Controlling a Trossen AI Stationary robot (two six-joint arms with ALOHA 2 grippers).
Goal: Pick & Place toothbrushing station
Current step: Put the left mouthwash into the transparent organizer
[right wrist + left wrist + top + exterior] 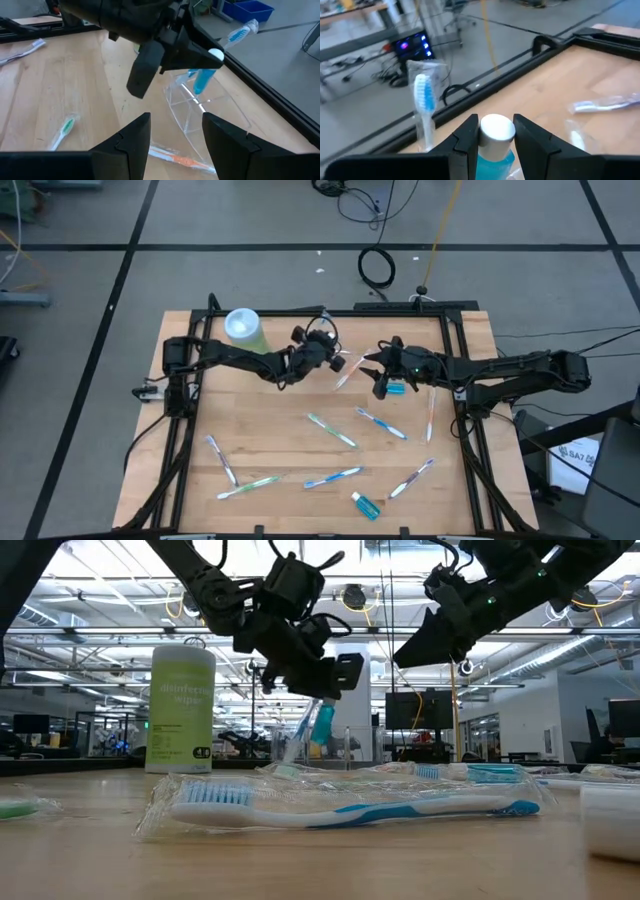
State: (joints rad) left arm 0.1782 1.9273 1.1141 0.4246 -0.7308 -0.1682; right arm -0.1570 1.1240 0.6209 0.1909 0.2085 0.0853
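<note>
The left hand [492, 142] is gripping a small blue tube [496, 150] just under its white cap, fingers closed on either side, and is hanging it cap-up over the clear cup [200, 107], probably so it drops in neck-high and stands. The cup is sitting toward twelve o'clock of the table [270, 435] centre, already holding a wrapped blue-bristled brush [424, 100] that is leaning out past the rim. The right hand [172, 135] is waiting at the cup's three o'clock, fingers spread wide and empty, seemingly steadying nothing yet. Other wrapped brushes are lying scattered toward six o'clock; a second tube [366, 504] is lying near the table's six o'clock edge. The green canister [245, 328] is standing off at ten o'clock.
</note>
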